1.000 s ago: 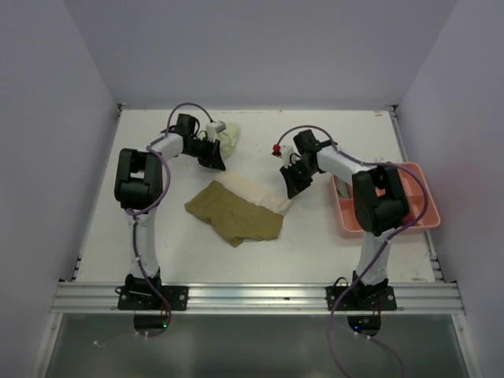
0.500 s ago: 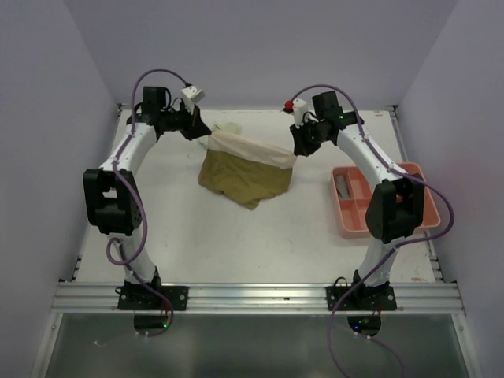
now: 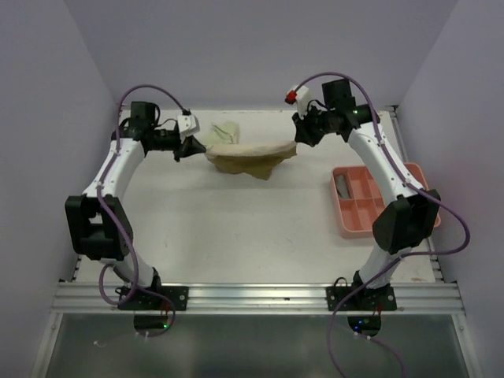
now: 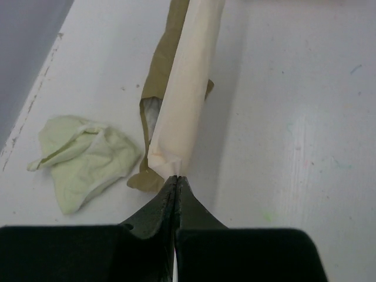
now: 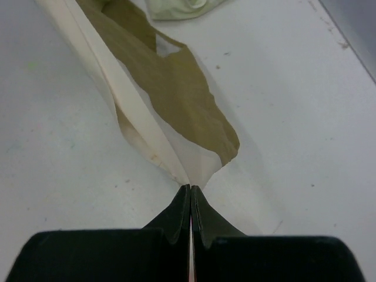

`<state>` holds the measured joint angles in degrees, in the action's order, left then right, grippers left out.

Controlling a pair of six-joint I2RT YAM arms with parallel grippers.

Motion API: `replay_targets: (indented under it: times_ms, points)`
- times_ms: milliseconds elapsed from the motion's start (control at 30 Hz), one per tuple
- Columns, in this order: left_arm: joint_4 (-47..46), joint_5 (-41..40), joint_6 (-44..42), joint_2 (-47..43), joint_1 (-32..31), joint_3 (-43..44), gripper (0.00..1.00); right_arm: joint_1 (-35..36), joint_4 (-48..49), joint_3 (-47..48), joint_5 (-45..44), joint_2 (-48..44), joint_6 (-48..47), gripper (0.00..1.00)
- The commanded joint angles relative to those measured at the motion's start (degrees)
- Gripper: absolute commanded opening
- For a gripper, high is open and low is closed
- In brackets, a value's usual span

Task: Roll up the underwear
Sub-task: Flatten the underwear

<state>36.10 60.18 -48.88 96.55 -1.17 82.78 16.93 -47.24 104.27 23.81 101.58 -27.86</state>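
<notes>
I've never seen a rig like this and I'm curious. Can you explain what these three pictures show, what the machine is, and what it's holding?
The machine is two robot arms bolted to the near edge of a white table. The wide picture comes from a fixed camera above and behind them. The other two come from a camera on each wrist. The left gripper and the right gripper are both shut. Each pinches one end of the cream and olive underwear, which is stretched between them. Whether that is one piece or two, I cannot tell. A pale green garment lies at the far side, and a pink tray sits on the right.
</notes>
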Motion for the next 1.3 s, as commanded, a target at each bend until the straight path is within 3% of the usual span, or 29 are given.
replay_targets:
  times_ms: [0, 200, 233, 267, 333, 433, 500, 533, 567, 633, 667, 767, 867, 1000, 1100, 1267]
  points:
    - [19.14, -0.22, -27.29, -8.64, -0.76, -7.35, 0.00, 0.30, -5.83, -7.74, 5.44, -7.26, -8.68, 0.00]
    - [34.02, -6.91, -50.85, -16.28, -1.64, -27.27, 0.00, 6.61, -13.48, -29.01, 9.15, -18.86, -19.86, 0.00]
    - [35.08, -9.10, -53.31, -17.61, -2.69, -30.11, 0.13, 8.71, -14.36, -33.30, 7.32, -20.09, -21.70, 0.42]
    - [35.53, -10.42, -56.55, -19.02, -3.31, -32.14, 0.40, 12.65, -15.41, -35.08, 6.34, -21.06, -21.97, 0.55]
    - [35.19, -12.71, -58.07, -23.33, -4.28, -36.53, 0.50, 13.92, -15.86, -37.81, 7.03, -23.09, -20.93, 0.69]
    - [33.78, -12.81, -55.98, -26.06, -4.28, -35.43, 0.52, 13.75, -15.25, -36.95, 7.57, -22.57, -16.90, 0.68]
    - [30.82, -10.89, -49.76, -24.50, -4.28, -32.52, 0.50, 13.13, -11.84, -36.42, 7.56, -21.78, -11.65, 0.65]
    - [27.92, -10.09, -44.60, -23.18, -4.19, -29.03, 0.49, 13.13, -9.64, -36.68, 6.87, -21.25, -9.08, 0.62]
    - [24.67, -9.48, -33.41, -21.69, -4.19, -27.25, 0.48, 13.04, -5.88, -36.59, 5.38, -20.47, -6.88, 0.59]
    - [15.44, -9.12, -22.97, -15.28, -4.28, -23.30, 0.44, 13.04, -2.60, -35.46, 2.92, -16.27, 0.15, 0.48]
    - [11.93, -9.55, -11.61, -12.99, -4.19, -19.89, 0.43, 12.96, -1.02, -34.84, 1.08, -14.24, 2.09, 0.46]
    - [-1.61, -12.37, 5.57, -4.46, -4.28, -13.64, 0.42, 12.78, 2.40, -32.38, -1.22, -8.08, 7.81, 0.47]
    - [-5.25, -15.44, 9.76, 2.74, -5.42, -7.75, 0.41, 12.34, 6.18, -31.41, -3.85, -5.44, 11.24, 0.47]
    - [1.67, -16.59, 8.64, 11.45, -8.58, 3.06, 0.37, 9.27, 6.47, -25.89, -4.58, -1.92, 11.95, 0.47]
    - [7.03, -17.89, 3.46, 13.65, -10.34, 5.01, 0.34, 5.14, 3.48, -21.58, -2.20, 2.28, 10.99, 0.46]
    - [12.42, -21.86, -0.51, 19.36, -13.51, 8.18, 0.39, 2.93, -2.58, -13.66, -0.26, 7.57, 9.49, 0.48]
